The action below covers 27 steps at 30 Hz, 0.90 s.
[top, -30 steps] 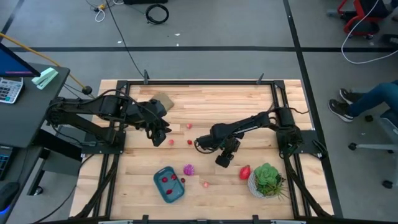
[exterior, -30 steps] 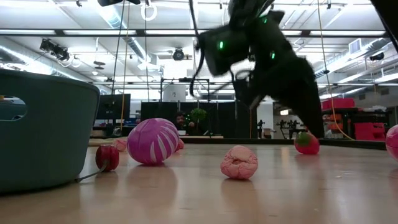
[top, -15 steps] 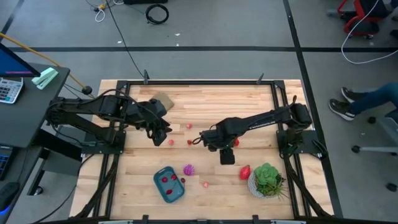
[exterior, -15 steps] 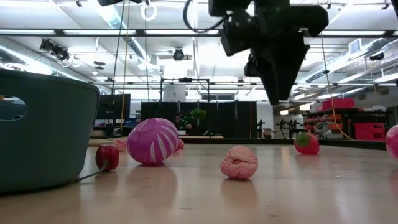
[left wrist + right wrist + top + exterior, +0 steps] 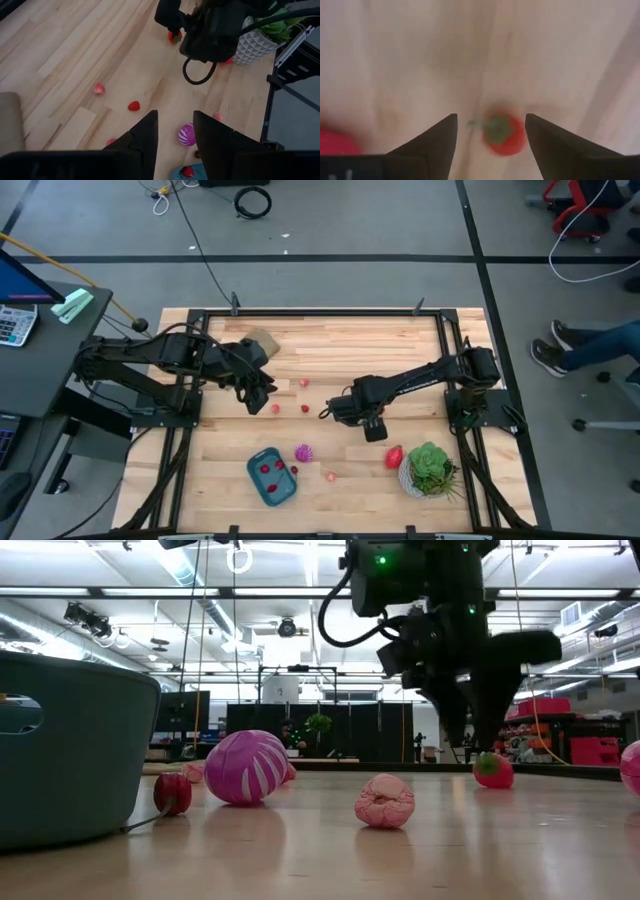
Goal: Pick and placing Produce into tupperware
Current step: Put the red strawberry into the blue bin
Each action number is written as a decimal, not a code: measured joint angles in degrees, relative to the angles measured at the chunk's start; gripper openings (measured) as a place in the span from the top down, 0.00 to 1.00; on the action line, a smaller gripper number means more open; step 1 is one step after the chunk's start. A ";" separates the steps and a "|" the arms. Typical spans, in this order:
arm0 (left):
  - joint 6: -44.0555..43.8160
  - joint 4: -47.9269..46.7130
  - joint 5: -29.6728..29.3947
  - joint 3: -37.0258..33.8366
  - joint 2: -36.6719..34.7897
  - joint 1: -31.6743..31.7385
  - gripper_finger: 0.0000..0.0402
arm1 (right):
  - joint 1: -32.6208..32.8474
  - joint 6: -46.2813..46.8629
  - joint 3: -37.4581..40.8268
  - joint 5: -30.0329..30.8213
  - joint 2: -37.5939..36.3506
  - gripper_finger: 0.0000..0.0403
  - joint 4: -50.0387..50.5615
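A small red, green-stemmed produce piece (image 5: 502, 135) lies on the desk (image 5: 395, 60) between the right gripper (image 5: 490, 131)'s released jaws.

We see the teal tupperware (image 5: 272, 477) lying open and tilted near the table's front edge, with a few red pieces (image 5: 266, 468) inside. Just beside it lie a magenta striped ball (image 5: 303, 452) and a pale pink piece (image 5: 330, 475). More red produce (image 5: 305, 407) lies scattered mid-table, well apart.

Wooden table (image 5: 330, 350) carries teal tupperware (image 5: 272, 476), scattered produce (image 5: 303, 452) (mostly red), potted plant (image 5: 430, 469), tan piece (image 5: 262, 341).
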<state>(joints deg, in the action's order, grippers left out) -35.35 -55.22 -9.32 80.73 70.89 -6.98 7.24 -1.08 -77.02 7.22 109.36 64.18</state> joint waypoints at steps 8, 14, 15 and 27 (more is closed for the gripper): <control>-0.02 0.17 -0.02 0.00 0.00 0.02 0.66 | -0.48 -2.28 3.14 -0.79 0.00 0.41 -1.93; -0.03 0.79 -0.04 0.00 0.00 0.00 0.68 | -0.41 -2.75 6.50 -1.11 0.00 0.42 -2.94; -0.04 0.83 -0.04 -0.02 0.00 0.00 0.69 | -0.41 -2.86 7.11 -0.98 0.02 0.43 -3.15; 0.00 1.04 -0.08 0.00 0.00 0.01 0.68 | -1.46 -5.00 10.02 1.98 0.02 0.62 -4.51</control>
<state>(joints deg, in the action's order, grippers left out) -35.35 -54.18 -9.40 80.73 70.89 -6.97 5.78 -6.08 -67.00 9.20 109.38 59.67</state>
